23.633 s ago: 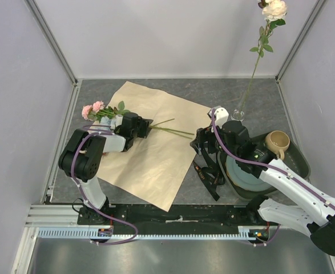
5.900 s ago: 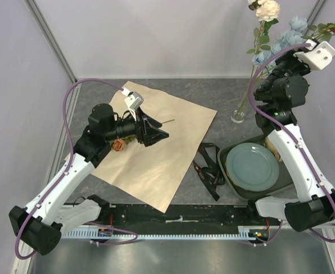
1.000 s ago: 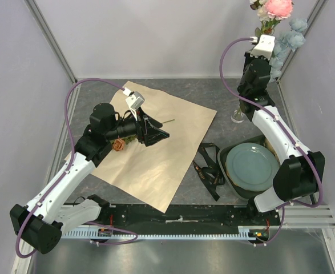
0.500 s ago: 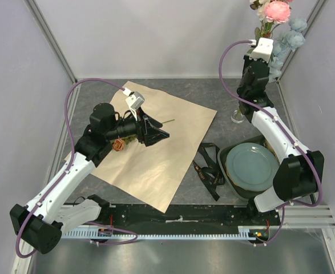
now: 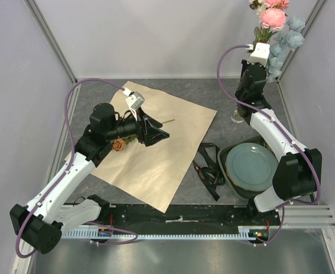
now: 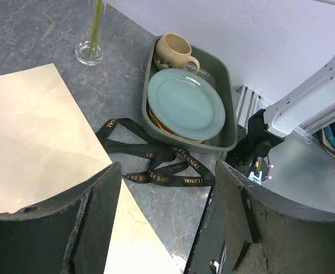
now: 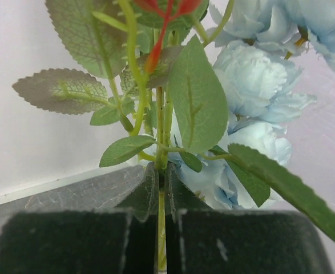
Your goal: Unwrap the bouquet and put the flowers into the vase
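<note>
Flowers (image 5: 281, 40), artificial ones on long green stems, are showing in two places. Towards the left edge of the grey table (image 5: 213, 91), a sheet of orange-tan kraft paper (image 5: 156, 165) is lying open and flat, with one corner reaching the near edge. A rust-orange rose (image 5: 118, 145) is lying on the left part of the paper, under the left arm. A thin green stem (image 5: 168, 121) is poking out past that arm. The left gripper (image 5: 159, 135) is hanging over the middle of the paper and pointing right. Its jaws are spread wide with nothing between them.

Just right of the paper, a black ribbon with gold lettering (image 6: 156, 165) is lying in loose loops on the bare table. By the right edge, a dark green tray (image 6: 231, 108) is holding a round pale teal plate (image 6: 184, 103) and a beige handled mug (image 6: 173, 51).

Near the far right corner, a small clear glass vase (image 6: 91, 50) is standing upright with a green stalk inside. High above it, the right gripper (image 7: 161, 216) is pinching one stalk of the flowers, its fingers pressed together. Serrated leaves and pale blue clustered blossoms (image 7: 258, 68) are just beyond them. A pink rose (image 5: 274, 18) is topping the raised bunch. Whether the pinched stalk reaches the vase cannot be told.
</note>
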You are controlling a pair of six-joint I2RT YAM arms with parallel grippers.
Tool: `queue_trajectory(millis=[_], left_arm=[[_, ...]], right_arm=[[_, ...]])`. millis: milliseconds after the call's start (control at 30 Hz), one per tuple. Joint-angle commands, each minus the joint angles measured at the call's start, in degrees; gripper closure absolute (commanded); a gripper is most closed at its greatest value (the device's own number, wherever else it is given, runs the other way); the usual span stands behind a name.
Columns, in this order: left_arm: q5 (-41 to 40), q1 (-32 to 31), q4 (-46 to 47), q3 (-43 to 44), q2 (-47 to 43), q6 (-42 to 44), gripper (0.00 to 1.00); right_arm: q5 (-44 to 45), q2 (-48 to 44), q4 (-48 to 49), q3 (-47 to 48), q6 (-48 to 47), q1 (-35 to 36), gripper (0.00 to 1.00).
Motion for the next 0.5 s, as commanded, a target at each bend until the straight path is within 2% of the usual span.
queue_trajectory(millis=[0,333,467], left_arm=[[1.4,-0.2,1.2,1.6,-0.2,1.1,0.27],[1.6,-0.2,1.3,1.5,-0.2,0.8,0.27],[1.7,-0.2,1.3,1.6,-0.2,0.8,0.27]], right_arm=[[0.8,-0.3,2.6,-1.6,0.5,-0.2,0.98],[1.3,-1.1,2.6,-2.7,0.7,-0.2,0.84],[1.3,-1.6,2.5,-2.6,0.8,-0.2,0.74]])
